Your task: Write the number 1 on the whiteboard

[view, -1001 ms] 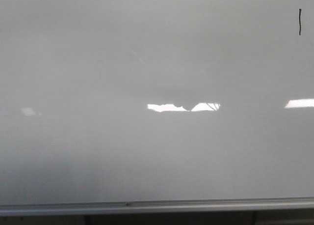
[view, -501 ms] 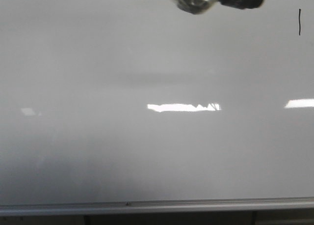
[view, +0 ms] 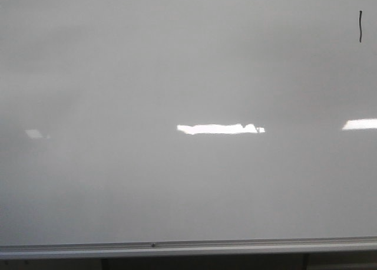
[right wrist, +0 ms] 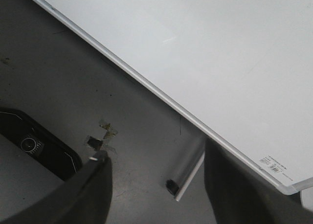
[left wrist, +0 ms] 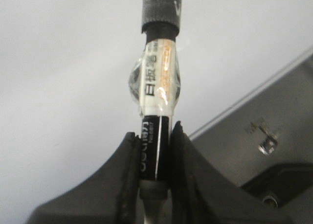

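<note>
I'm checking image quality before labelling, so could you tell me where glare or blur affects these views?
Front view: bright glare patches sit on the whiteboard, yet the number 1 stays legible. Left wrist view: the marker held in the left gripper is soft, with shine on its wrapping. Right wrist view: the right gripper fingers are dark and blurred.

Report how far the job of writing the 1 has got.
Looks done: the number 1 stands as a short black stroke near the upper right of the whiteboard. In hand: the left gripper is shut on the marker. The right gripper is open, holding nothing. Nothing visible is left to write.
</note>
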You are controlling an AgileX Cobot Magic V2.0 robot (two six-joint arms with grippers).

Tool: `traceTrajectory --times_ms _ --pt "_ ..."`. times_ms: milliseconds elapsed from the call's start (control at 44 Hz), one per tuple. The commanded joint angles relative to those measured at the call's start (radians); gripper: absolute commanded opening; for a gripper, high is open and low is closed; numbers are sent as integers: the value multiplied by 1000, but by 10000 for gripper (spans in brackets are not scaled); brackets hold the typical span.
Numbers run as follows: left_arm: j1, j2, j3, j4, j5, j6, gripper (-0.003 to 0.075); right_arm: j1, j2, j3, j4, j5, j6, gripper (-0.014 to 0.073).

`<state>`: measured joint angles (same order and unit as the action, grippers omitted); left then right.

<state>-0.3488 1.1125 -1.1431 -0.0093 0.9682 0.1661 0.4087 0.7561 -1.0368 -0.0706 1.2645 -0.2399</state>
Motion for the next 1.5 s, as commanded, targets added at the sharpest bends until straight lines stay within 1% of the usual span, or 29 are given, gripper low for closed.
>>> traceTrajectory --times_ms 0,46,137,273,410,523,637,865,978,1115,1229,1479 --pt "124 -94 66 -6 -173 -53 -19 -5 -2 -21 -14 -26 5 447" --pt "176 -120 108 -13 -235 -75 -19 -5 -2 -21 -14 -33 5 447" --pt "279 -160 203 -56 -389 -75 -19 -5 -2 -21 -12 -49 5 447" --pt "377 -165 320 -148 -595 -75 -19 -5 -2 -21 -10 -57 6 447" --pt "403 -130 401 -233 -778 -75 -19 -5 -2 -21 -10 -58 6 447" --pt "403 -72 413 -273 -876 -75 -19 -5 -2 -21 -9 -65 6 447" --pt "403 -9 413 -275 -975 -75 -19 -5 -2 -21 -9 -68 6 447" --pt "399 122 413 -267 -1114 -73 -19 -5 -2 -21 -9 -70 6 447" --pt "395 172 413 -251 -1160 -70 -19 -5 -2 -21 -9 -72 6 447" --pt "365 212 413 -177 -1212 -66 -19 -5 -2 -21 -9 -78 6 447" --pt "338 238 413 -175 -1265 -66 -19 -5 -2 -21 -9 -80 6 447" --pt "331 300 413 -174 -1287 -66 -17 -5 -2 -21 -9 -86 6 447"
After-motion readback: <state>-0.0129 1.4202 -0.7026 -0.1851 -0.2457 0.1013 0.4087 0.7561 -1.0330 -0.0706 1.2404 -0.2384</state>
